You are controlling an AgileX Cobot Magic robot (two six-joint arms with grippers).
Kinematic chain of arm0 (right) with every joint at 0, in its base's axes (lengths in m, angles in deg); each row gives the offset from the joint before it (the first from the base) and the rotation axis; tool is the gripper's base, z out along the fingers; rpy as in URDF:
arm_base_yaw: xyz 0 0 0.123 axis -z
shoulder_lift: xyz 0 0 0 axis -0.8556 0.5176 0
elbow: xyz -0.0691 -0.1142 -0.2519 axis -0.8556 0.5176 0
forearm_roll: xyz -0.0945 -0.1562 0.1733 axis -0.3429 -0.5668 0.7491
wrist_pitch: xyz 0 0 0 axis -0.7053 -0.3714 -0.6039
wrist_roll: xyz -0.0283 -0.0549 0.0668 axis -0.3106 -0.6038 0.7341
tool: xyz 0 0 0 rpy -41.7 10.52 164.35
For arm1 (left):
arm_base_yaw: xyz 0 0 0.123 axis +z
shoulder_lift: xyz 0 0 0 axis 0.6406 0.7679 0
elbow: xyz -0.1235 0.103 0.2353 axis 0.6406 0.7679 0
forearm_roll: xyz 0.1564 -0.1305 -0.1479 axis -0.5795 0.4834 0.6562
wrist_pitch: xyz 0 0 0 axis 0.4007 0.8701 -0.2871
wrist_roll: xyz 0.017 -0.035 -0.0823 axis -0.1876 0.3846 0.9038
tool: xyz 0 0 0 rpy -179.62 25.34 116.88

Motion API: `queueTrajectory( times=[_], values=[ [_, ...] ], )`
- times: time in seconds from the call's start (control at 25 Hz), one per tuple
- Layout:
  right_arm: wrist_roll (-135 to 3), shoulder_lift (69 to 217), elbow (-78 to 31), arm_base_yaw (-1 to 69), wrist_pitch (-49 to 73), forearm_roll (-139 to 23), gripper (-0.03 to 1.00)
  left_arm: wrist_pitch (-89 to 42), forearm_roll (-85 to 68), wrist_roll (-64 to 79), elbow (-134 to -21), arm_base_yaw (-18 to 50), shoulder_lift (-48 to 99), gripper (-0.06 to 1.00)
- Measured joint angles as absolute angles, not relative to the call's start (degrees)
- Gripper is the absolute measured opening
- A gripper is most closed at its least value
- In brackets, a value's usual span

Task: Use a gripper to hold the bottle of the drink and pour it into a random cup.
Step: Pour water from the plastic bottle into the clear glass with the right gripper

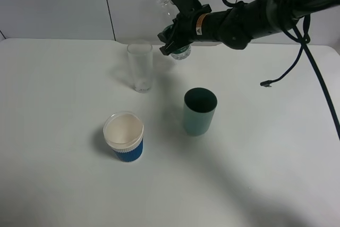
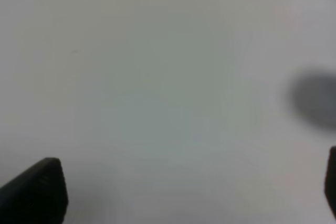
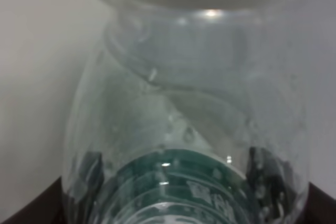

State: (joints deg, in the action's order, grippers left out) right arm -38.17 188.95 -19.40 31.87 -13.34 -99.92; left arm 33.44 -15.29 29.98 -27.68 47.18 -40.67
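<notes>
While the right claw [image 1: 172,43] grips the bottle [image 1: 164,5], neck tilted upward, the glass [image 1: 140,67] stands near, below the neck's side.

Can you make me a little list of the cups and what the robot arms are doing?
right gripper: shut on the bottle, held tilted in the air near the glass
left gripper: open, over the bare table
glass: upright, looks empty
teal cup: upright, open top
blue cup: upright, white inside
</notes>
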Motion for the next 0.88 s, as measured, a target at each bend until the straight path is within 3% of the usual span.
queueTrajectory(
  times=[0.36,0.88],
  values=[
    [-26.1,189.0,-25.0,30.0,-1.1,-119.7,0.56,33.4,-15.3,30.0,-27.7,47.2,-40.7,0.99],
    [-25.3,188.9,-25.6,27.4,5.3,-134.4,0.56,33.4,-15.3,30.0,-27.7,47.2,-40.7,0.99]
  ],
)
